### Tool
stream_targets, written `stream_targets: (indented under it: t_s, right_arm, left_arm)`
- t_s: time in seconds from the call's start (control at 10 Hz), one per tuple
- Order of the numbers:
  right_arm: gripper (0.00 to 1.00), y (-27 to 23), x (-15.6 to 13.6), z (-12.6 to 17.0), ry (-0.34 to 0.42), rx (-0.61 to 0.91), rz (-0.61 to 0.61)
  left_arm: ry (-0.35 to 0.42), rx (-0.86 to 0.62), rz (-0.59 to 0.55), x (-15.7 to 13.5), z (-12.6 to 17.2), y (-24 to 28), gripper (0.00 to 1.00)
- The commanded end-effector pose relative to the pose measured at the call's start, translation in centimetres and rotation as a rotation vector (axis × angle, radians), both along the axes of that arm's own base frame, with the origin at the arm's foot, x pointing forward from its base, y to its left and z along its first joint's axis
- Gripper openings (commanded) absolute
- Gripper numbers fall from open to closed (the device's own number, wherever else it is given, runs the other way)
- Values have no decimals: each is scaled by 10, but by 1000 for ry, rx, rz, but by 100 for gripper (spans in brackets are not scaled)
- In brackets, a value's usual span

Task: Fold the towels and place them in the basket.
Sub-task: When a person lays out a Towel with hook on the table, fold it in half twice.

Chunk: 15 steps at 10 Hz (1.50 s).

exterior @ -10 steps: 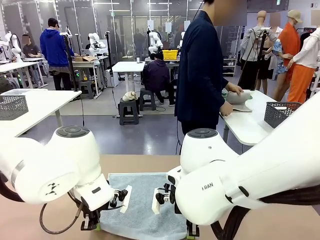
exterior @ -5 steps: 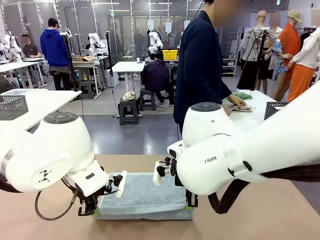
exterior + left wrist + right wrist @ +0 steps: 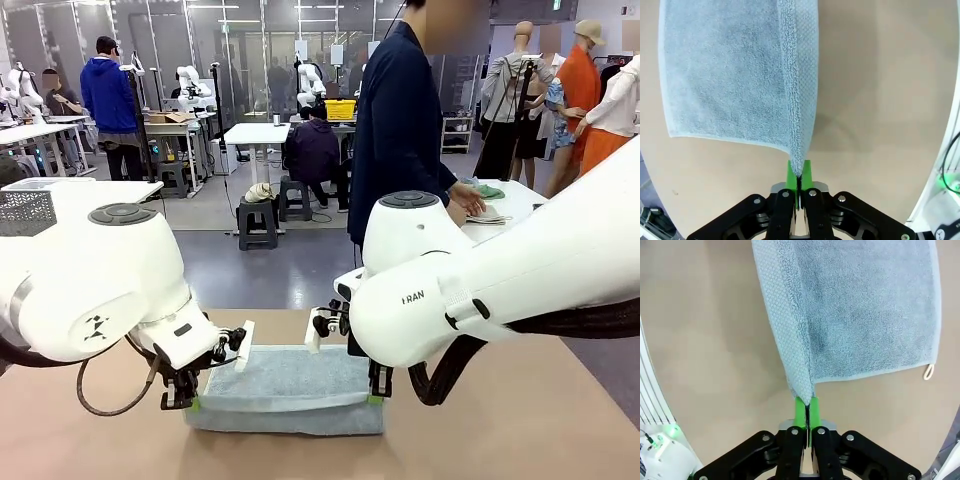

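The work surface is a tan table [image 3: 520, 430], bare around a single grey-blue towel [image 3: 285, 390] at its middle. Beyond it lies a large workroom with white tables, stools and several people farther off. A person [image 3: 400, 130] in a dark jacket stands at the far side, turned toward a white side table [image 3: 500, 235] on the right, with one hand [image 3: 465, 195] next to a green towel [image 3: 488, 190] lying there.

Both white arms reach in low over the tan table, their bulky joints close to the camera. The left gripper [image 3: 190, 403] is at the towel's left end and the right gripper [image 3: 375, 395] at its right end, so the cloth runs straight between them. The towel's lower part rests on the table.

In the left wrist view, the left gripper [image 3: 799, 172] has its green pads [image 3: 791, 172] pressed together on a corner of the towel [image 3: 725, 75], which spreads away over the table [image 3: 880, 100]. In the right wrist view, the right gripper [image 3: 806, 407] is likewise clamped on the opposite corner of the towel [image 3: 865, 305], where the doubled edge meets the pads. A small loop [image 3: 928, 371] sticks out from another corner.
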State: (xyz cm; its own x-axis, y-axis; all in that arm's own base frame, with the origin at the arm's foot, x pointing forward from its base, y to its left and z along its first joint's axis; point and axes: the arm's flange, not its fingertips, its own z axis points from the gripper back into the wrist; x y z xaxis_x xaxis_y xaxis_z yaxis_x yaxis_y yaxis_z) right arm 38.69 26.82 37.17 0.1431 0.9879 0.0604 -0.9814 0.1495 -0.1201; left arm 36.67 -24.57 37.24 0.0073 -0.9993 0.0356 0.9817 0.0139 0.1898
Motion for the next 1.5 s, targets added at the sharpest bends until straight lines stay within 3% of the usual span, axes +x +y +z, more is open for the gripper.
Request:
stream_targets:
  t_s: [0.0, 0.2, 0.5, 1.0, 1.4]
  right_arm:
    - [0, -2, -6, 1, -1, -2, 2]
    - [3, 0, -1, 0, 0, 0, 1]
    - [3, -6, 44, 2, 5, 7, -25]
    - [3, -3, 122, 1, -24, -12, -27]
    - [3, -3, 156, -3, 0, 0, -55]
  left_arm:
    - [0, -1, -6, -5, -3, 0, 0]
    - [3, 3, -3, -2, -2, 0, 4]
    - [32, 1, -64, 50, 8, -9, 4]
    - [19, 24, -25, 136, 10, 0, 4]
    - [16, 42, -43, 173, 9, 3, 4]
